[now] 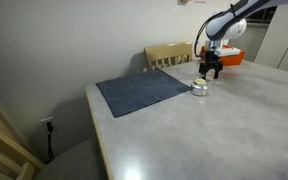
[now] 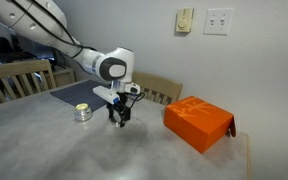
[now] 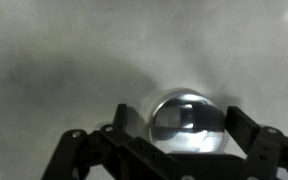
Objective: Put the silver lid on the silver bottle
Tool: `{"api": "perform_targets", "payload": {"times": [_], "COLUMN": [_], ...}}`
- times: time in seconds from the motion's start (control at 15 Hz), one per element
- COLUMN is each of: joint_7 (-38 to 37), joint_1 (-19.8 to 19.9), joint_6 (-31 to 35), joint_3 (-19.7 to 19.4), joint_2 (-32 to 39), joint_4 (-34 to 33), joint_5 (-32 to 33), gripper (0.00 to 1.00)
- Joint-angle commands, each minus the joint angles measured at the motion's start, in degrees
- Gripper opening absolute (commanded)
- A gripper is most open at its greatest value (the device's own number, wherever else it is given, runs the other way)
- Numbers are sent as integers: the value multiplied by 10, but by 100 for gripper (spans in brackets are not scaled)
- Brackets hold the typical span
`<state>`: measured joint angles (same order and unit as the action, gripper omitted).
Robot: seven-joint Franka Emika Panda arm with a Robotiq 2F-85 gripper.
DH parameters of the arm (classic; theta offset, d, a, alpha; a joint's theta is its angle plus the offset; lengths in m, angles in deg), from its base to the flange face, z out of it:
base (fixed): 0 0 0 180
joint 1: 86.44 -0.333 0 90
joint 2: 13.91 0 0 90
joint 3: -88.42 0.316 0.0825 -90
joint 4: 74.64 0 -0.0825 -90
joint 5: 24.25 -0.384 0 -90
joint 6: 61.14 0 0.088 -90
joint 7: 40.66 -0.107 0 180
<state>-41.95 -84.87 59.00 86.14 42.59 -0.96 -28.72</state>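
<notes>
The gripper (image 2: 119, 119) is hanging low over the grey table (image 2: 44, 150). In the wrist view its fingers (image 3: 130, 124) are flanking the silver lid (image 3: 189, 122) at 9 and 3 o'clock, but the jaws are open and not pressing on it. The silver bottle (image 2: 82, 113) is sitting on the table near the gripper, at its 9 o'clock. The orange box (image 2: 197, 123) is lying at its 3 o'clock.

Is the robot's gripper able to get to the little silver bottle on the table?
Probably yes. The gripper hangs low beside the silver bottle, with only tabletop showing between them. The orange box sits on the gripper's other side, out of the way.
</notes>
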Motion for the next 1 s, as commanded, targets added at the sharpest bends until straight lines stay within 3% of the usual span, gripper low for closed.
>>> {"api": "perform_targets", "payload": {"times": [0.0, 0.27, 0.33, 0.4, 0.53, 0.8, 0.93], "joint_7": [-2, -8, -13, -15, -20, -18, -18], "joint_1": [-2, -4, -5, -4, -5, -6, -9], "joint_6": [17, 14, 10, 7, 6, -5, -9], "joint_3": [5, 4, 4, 4, 3, 3, 3], "joint_2": [29, 38, 36, 36, 34, 39, 40], "joint_4": [-37, -47, -46, -47, -46, -59, -59], "joint_5": [12, 14, 12, 13, 14, 17, 22], "gripper": [100, 100, 95, 73, 69, 44, 44]}}
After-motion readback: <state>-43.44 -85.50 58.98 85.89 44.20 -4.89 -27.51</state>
